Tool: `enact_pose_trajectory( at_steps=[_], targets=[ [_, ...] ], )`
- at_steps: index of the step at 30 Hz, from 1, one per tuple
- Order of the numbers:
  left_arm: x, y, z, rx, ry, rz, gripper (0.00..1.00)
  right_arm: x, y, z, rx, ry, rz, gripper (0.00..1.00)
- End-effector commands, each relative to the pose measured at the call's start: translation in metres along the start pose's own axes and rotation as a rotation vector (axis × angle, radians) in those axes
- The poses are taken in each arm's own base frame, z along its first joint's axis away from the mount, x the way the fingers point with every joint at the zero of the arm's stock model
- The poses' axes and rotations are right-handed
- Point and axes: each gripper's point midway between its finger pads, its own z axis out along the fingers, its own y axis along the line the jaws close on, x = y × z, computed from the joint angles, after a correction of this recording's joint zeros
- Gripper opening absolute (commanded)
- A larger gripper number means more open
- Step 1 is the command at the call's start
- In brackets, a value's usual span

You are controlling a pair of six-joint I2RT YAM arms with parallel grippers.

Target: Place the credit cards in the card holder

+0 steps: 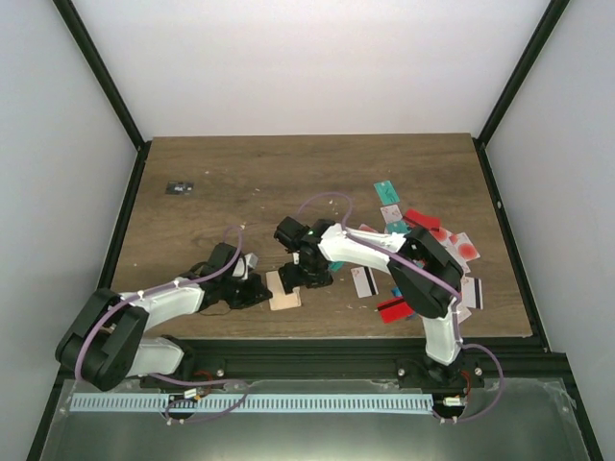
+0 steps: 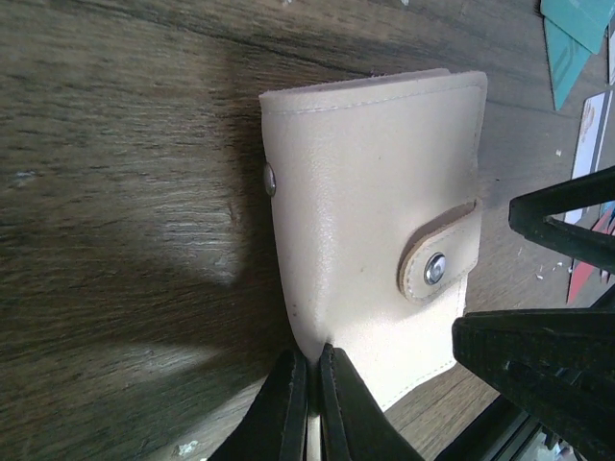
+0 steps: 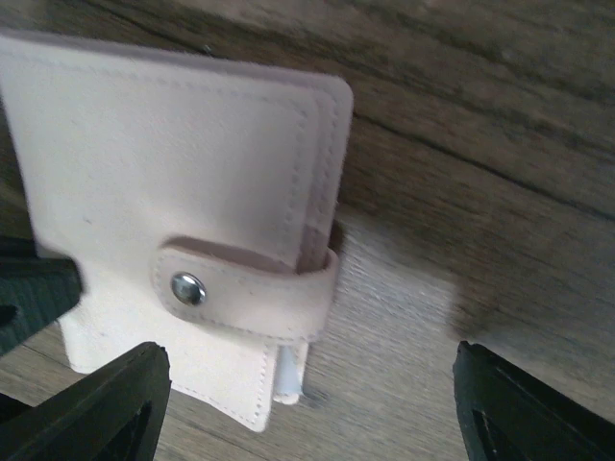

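Holder (image 1: pixel 284 293) lies closed, tab snapped, on the table (image 1: pixel 240 173) near its front edge. Left gripper (image 2: pixel 310 376) is pinched almost flat on the holder's edge; right gripper (image 3: pixel 309 353) hangs over it, jaws wide apart and empty. Cards (image 1: pixel 423 230) lie scattered to the right.

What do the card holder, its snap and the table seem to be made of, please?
The card holder is probably leather or faux leather: matte beige, with stitched edges. The snap looks like metal: silvery, with a glint. The table is wood or wood-look laminate, dark brown with streaky grain; I cannot tell which.
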Motion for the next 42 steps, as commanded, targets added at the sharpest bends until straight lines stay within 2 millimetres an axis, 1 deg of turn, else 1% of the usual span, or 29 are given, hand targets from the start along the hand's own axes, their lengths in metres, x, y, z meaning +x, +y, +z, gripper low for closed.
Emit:
enact_pose_trajectory(
  at_steps=[1, 5, 9, 19, 23, 28, 42],
  targets=[
    [-0.005, -0.008, -0.004, 0.003, -0.019, 0.029, 0.04, -0.014, 0.017, -0.008, -0.031, -0.031, -0.028, 0.83],
    [-0.006, -0.01, -0.005, 0.003, -0.021, 0.035, 0.04, -0.019, 0.015, -0.006, 0.014, -0.03, -0.033, 0.83],
    [-0.007, -0.012, -0.006, 0.001, -0.023, 0.038, 0.04, -0.02, 0.014, 0.0, 0.074, -0.017, -0.052, 0.84],
    [-0.008, -0.015, -0.008, -0.006, -0.029, 0.046, 0.04, -0.009, 0.003, 0.022, 0.122, 0.038, -0.051, 0.84],
    [-0.008, -0.014, -0.008, -0.011, -0.031, 0.046, 0.04, -0.006, -0.007, 0.028, 0.165, 0.053, -0.049, 0.85],
    [-0.008, -0.011, -0.01, -0.035, -0.036, 0.072, 0.04, -0.006, -0.021, 0.023, 0.244, 0.044, -0.058, 0.86],
    [-0.005, -0.002, -0.012, -0.08, -0.032, 0.081, 0.04, -0.01, -0.045, 0.005, 0.358, 0.011, -0.057, 0.89]
  ],
)
